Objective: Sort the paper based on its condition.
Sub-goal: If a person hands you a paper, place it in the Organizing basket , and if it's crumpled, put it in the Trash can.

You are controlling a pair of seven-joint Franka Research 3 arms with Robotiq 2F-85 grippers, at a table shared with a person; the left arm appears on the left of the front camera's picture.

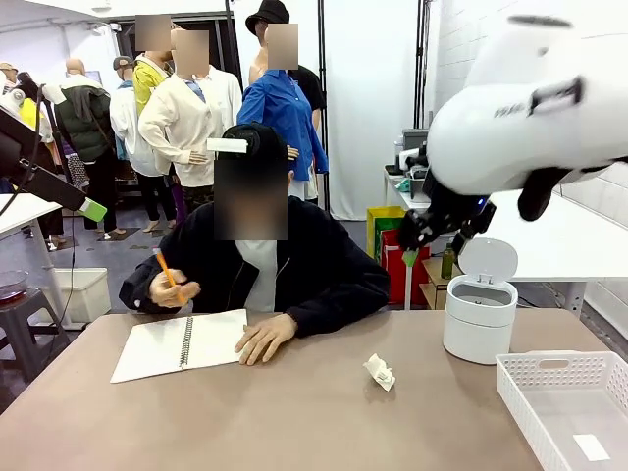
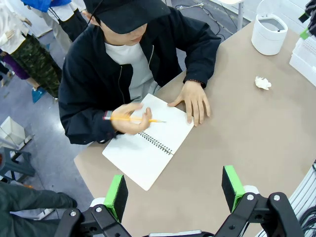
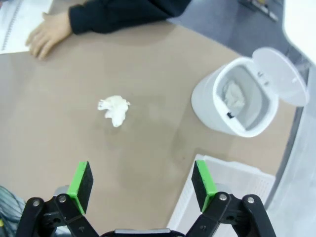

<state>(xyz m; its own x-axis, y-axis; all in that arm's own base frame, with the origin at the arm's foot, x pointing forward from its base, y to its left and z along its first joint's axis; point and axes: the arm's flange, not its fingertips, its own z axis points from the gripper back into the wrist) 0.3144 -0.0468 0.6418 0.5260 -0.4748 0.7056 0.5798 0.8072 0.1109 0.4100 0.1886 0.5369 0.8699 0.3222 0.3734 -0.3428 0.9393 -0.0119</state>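
A crumpled white paper lies on the brown table, right of the middle. In the right wrist view the crumpled paper sits well ahead of my right gripper, which hangs open and empty high above the table. From the front, that right gripper hovers up and to the left of the white bin. My left gripper is open and empty too, high over the table's left end, looking down at the notebook. One of its green pads shows at the far left.
The white bin stands with its lid up and a crumpled wad inside. A white basket at the front right holds a small flat white slip. A person across the table writes in a spiral notebook with an orange pencil, other hand flat on the table at the page's edge.
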